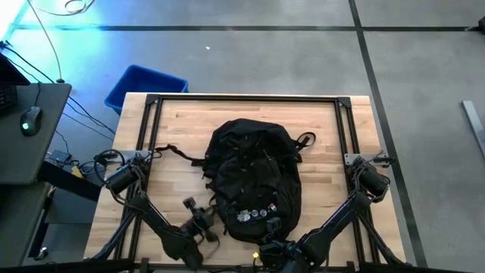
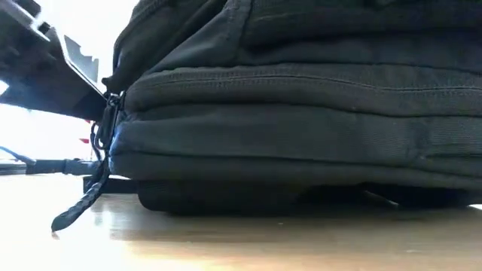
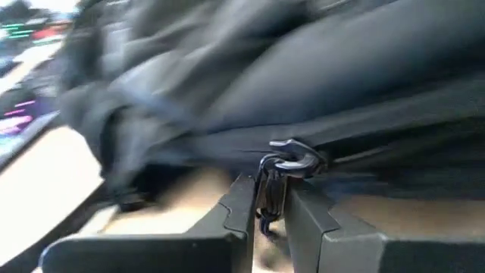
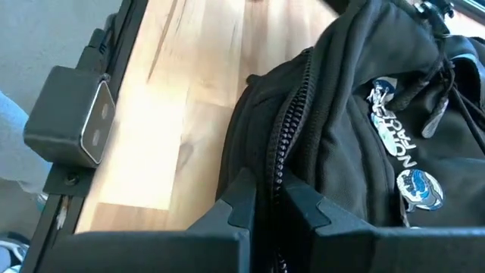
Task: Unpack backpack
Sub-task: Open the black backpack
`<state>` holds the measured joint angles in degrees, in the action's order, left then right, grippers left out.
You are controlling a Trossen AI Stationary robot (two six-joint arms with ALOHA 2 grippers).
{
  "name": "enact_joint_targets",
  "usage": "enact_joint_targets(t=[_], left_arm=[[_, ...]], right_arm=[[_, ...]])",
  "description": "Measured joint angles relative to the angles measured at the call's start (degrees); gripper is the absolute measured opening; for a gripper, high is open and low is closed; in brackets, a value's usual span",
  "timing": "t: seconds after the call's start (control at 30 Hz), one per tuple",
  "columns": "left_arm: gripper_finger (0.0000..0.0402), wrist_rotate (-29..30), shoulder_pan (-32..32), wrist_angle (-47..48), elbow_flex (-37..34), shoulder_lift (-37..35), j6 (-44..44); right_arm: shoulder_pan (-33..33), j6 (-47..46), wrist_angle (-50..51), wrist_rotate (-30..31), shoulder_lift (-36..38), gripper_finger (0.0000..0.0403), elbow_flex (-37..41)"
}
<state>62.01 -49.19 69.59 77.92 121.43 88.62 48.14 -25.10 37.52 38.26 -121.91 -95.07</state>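
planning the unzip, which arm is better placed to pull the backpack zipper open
Left. The left gripper already has its fingers closed on the metal zipper pull of the backpack. The right gripper only pinches fabric beside the zipper.

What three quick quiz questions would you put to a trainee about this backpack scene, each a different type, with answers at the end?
1. True or false: the backpack stands upright on the table.
2. Multiple choice: the left gripper is closed on A) a shoulder strap, B) a zipper pull, C) a mouse.
3. Fill in: the right gripper is at the backpack's zipper line, near its row of colourful ____.

Key: 1 false, it lies flat. 2 B. 3 pins.
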Motion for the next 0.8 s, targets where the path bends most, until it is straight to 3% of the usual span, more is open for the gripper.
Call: enact_joint_targets(t=[0.1, 0.2, 0.5, 0.6, 0.8], left_arm=[[0.0024, -0.03, 1.00, 13.08, -0.58, 0.00, 9.47], [0.0024, -0.21, 3.28, 18.95, -3.16, -0.12, 13.77], [0.0024, -4.29, 9.94, 2.01, -16.46, -0.33, 8.15], [0.0027, -5.97, 8.70, 3.52, -16.50, -0.33, 9.39], [0.0119, -15.58, 3.29, 17.38, -9.63, -3.13, 9.84]], right_arm=[[0.31, 0.15, 0.00, 0.00, 0.00, 0.0014, 0.00], [0.40, 0.98, 0.08, -0.62, 0.00, 0.0014, -0.02], [0.30, 1.11, 0.44, -2.58, -0.02, 0.0014, -0.02], [0.18, 1.14, 0.83, -1.11, -0.04, 0.0014, -0.02], [0.27, 0.72, 0.66, -2.21, -0.04, 0.0014, -0.02]])
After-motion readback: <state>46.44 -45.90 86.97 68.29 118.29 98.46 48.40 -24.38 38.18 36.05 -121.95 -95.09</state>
